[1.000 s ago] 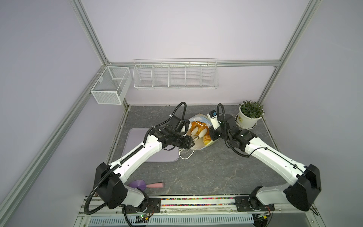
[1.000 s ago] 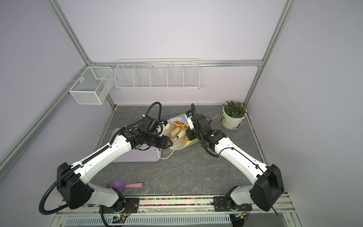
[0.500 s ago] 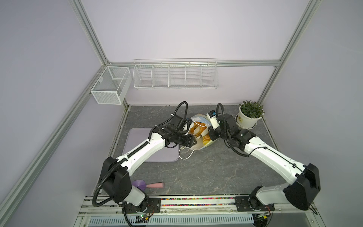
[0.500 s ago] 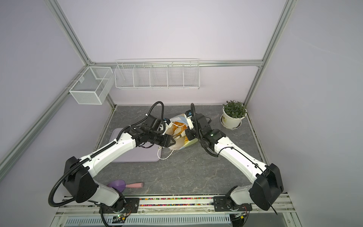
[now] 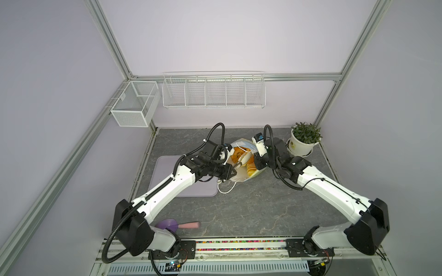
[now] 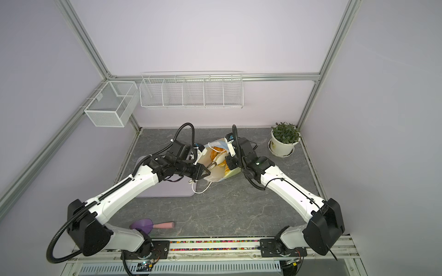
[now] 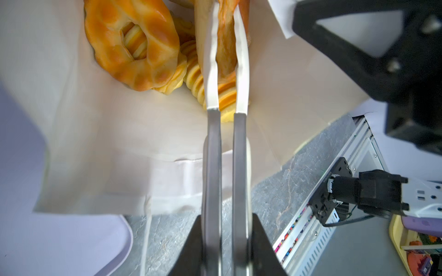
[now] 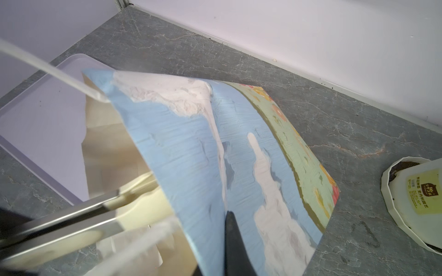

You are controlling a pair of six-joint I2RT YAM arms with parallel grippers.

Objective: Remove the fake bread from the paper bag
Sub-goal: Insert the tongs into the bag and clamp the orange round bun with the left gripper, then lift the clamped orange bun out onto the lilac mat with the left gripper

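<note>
Status: paper bag (image 5: 240, 178) lies on its side at the far middle of the table (image 5: 251, 210), mouth facing left, printed sky-and-meadow side up. It sits just right of the lavender tray (image 5: 165, 167) and left of the potted plant (image 5: 303, 141), apart from the pot. All fake bread (image 5: 239, 153) in view is inside the bag. Wrist view shows a braided ring (image 7: 134, 45) resting on a ridged loaf (image 7: 191, 76), both on the white lining. Through the mouth reach metal tongs held in the left gripper's jaws, a long brown loaf (image 7: 224, 52) pinched between their white tips (image 7: 241, 59); that loaf lies over the ridged loaf and is not out of the bag. At the bag's upper wall by the mouth sits the right gripper (image 8: 228, 216), clamped on the paper: one black finger (image 8: 233, 239) presses on the blue print, the other is hidden behind the panel. Mouth gapes open in both top views. White cord handle (image 5: 227, 190) trails on the table on the near side of the mouth, beside the tray's right edge. Purple scoop (image 5: 167, 224) with pink handle lies near left, by the left arm's base, well apart from the bag. Wire rack (image 5: 212, 90) and mesh basket (image 5: 134, 105) hang on the frame at the far side.
</note>
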